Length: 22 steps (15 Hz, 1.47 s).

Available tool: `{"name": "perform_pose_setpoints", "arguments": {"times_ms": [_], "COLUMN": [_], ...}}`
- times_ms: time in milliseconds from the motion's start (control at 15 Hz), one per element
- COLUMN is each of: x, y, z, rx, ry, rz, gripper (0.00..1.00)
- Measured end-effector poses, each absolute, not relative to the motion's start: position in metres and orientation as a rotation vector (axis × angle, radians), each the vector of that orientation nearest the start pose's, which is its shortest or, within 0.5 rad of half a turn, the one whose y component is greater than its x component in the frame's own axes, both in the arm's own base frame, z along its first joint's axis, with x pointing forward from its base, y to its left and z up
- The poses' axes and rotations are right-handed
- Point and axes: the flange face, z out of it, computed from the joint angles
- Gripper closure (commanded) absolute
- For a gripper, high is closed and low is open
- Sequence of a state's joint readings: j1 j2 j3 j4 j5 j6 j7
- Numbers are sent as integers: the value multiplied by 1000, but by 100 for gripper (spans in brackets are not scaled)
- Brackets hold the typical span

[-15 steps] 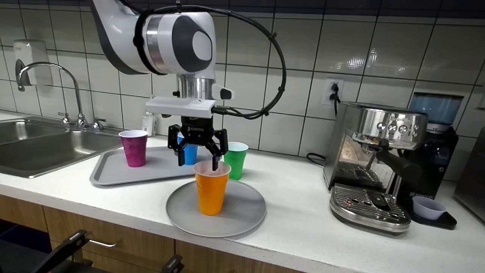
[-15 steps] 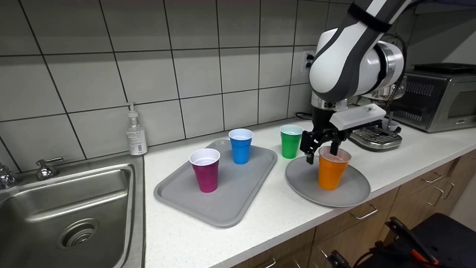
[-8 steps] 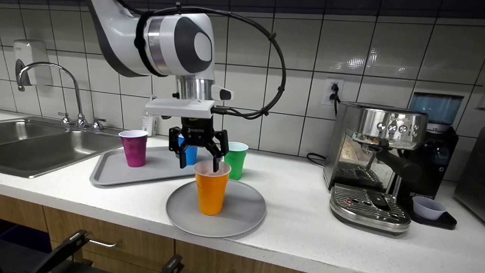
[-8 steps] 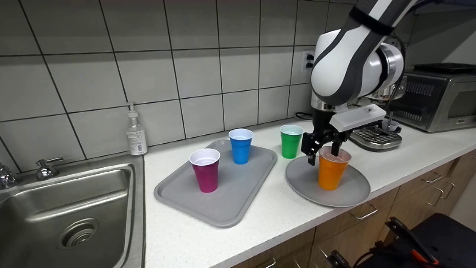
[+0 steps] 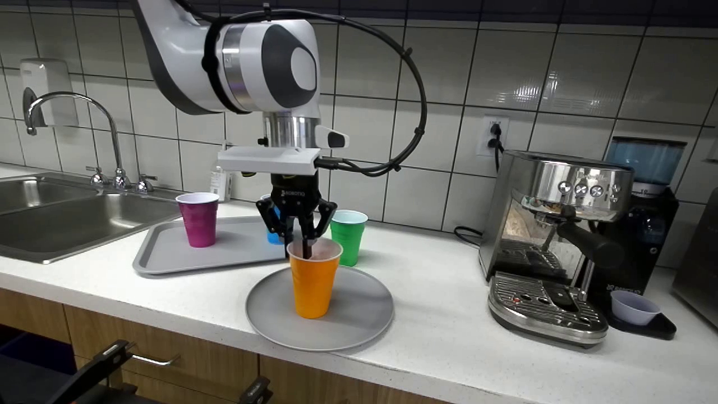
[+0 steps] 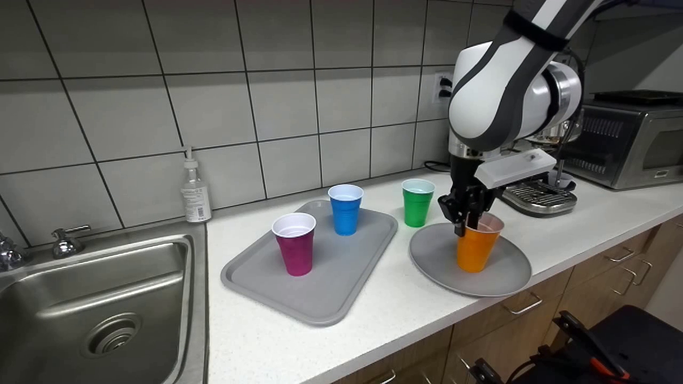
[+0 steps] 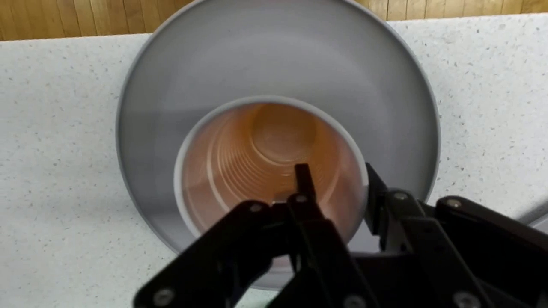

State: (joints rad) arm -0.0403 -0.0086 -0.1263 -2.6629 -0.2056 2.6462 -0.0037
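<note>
A: What is different from a second ago?

B: The gripper (image 7: 337,171) has drawn its fingers (image 7: 305,184) closer together. They are no longer spread wide, yet not pressed together: one hangs inside the orange cup (image 5: 314,289), the other just outside it.

A: So is the cup held?

B: It seems not. The wrist view shows a gap between the inner finger and the cup's wall; whether the outer one touches cannot be told. The wall is straddled rather than pinched, so the grip looks incomplete.

A: Has the cup itself shifted?

B: No. It stands upright on the round gray plate (image 5: 364,311), just as before.

A: And what is in it?

B: Nothing shows inside but the finger. The bottom is visible, although the gripper hides part of the interior.

A: The other containers?

B: In both exterior views the green cup (image 6: 416,208) stands on the table (image 5: 440,314), near the plate. The gray tray (image 6: 320,288) carries the purple cup (image 6: 296,253) and the blue cup (image 6: 346,216), upright and apart. The bottoms of all three are out of sight, so their contents cannot be told.
</note>
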Motion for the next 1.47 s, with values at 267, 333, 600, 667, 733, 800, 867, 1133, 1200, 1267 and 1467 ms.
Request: {"name": "perform_pose_setpoints", "arguments": {"times_ms": [267, 333, 600, 667, 733, 800, 867, 1133, 1200, 1267, 1467], "x": [414, 414, 414, 414, 414, 415, 415, 419, 421, 422, 426], "y": [-65, -65, -65, -65, -65, -65, -65, -66, -67, -67, -69], "z": [241, 241, 241, 241, 241, 242, 244, 258, 262, 267, 281], "rx": [-3236, -3236, -3237, -3239, -3242, -3245, -3247, -3254, -3255, -3257, -3260], "ry": [-22, -21, -22, -27, -33, -40, -43, -50, -50, -52, -50], "rz": [26, 26, 27, 27, 26, 22, 16, -37, -54, -73, -127], "gripper": [99, 99, 99, 99, 99, 99, 99, 99, 99, 99, 99]}}
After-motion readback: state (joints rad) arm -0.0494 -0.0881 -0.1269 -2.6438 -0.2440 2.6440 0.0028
